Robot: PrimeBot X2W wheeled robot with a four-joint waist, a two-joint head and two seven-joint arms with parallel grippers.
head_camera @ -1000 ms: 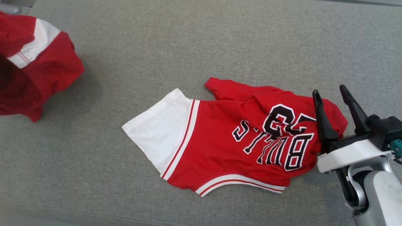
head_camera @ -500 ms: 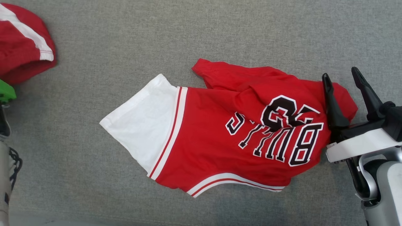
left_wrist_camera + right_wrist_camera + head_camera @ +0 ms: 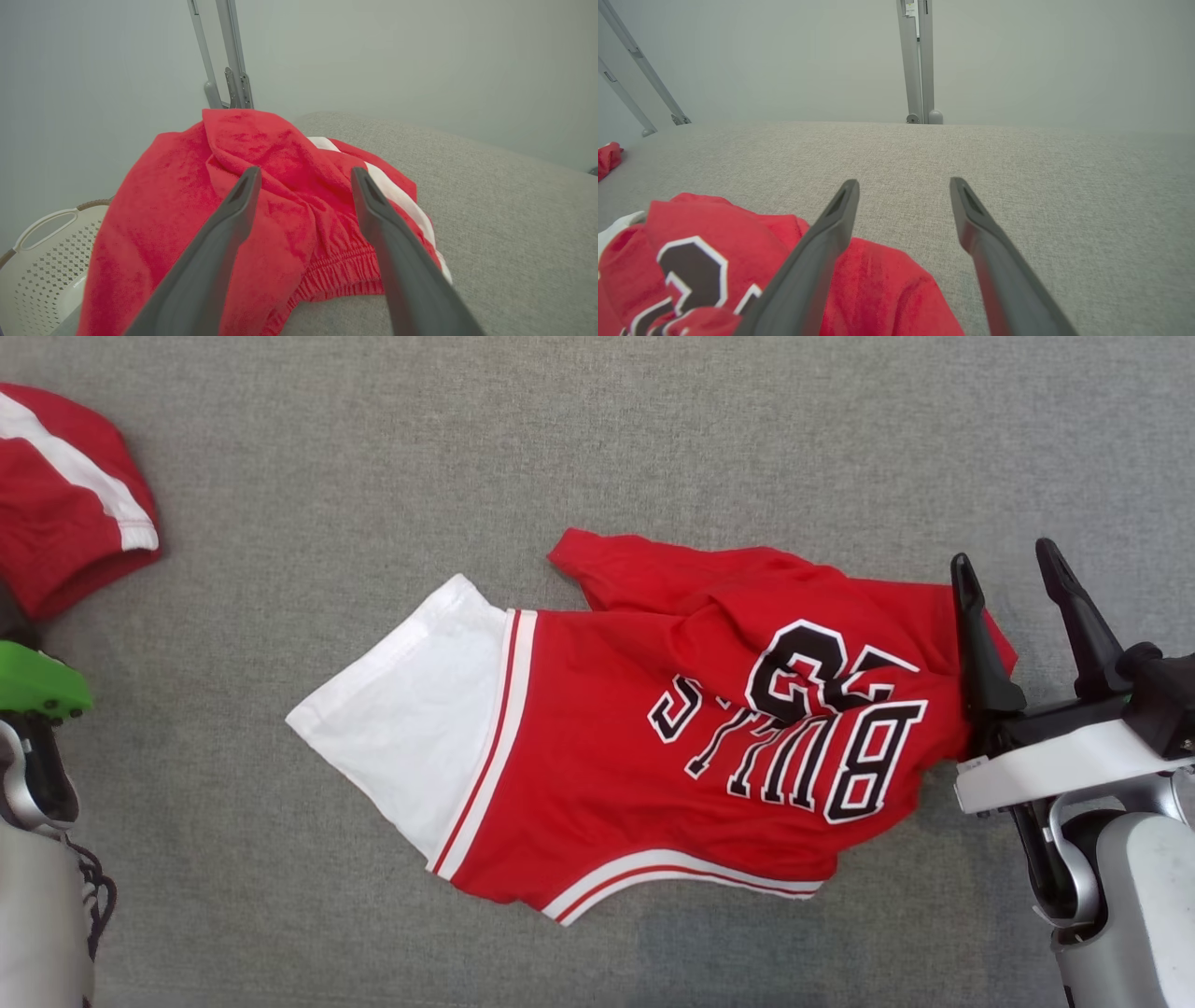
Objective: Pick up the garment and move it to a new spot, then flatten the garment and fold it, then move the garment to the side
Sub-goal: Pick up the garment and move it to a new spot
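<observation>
A red jersey garment [image 3: 653, 747] with black "BULLS" lettering and a white sleeve lies crumpled mid-surface; its right end shows in the right wrist view [image 3: 878, 289]. My right gripper [image 3: 1004, 560] stands open at that right end, its left finger over the fabric's edge and nothing between the fingers [image 3: 903, 184]. A second garment, red shorts [image 3: 65, 495] with a white stripe and elastic waistband, lies bunched at the far left edge. My left gripper [image 3: 303, 175] hangs open just above the shorts [image 3: 280, 186], holding nothing.
The grey fabric surface [image 3: 373, 476] stretches wide around the jersey. A white perforated basket [image 3: 42, 261] sits below the surface's left edge, under the hanging shorts. Grey metal posts [image 3: 917, 60] stand behind the far edge.
The head camera has shifted. The red shorts, large and raised at the left a second ago, now lie lower and smaller at the edge. My left arm has come into view.
</observation>
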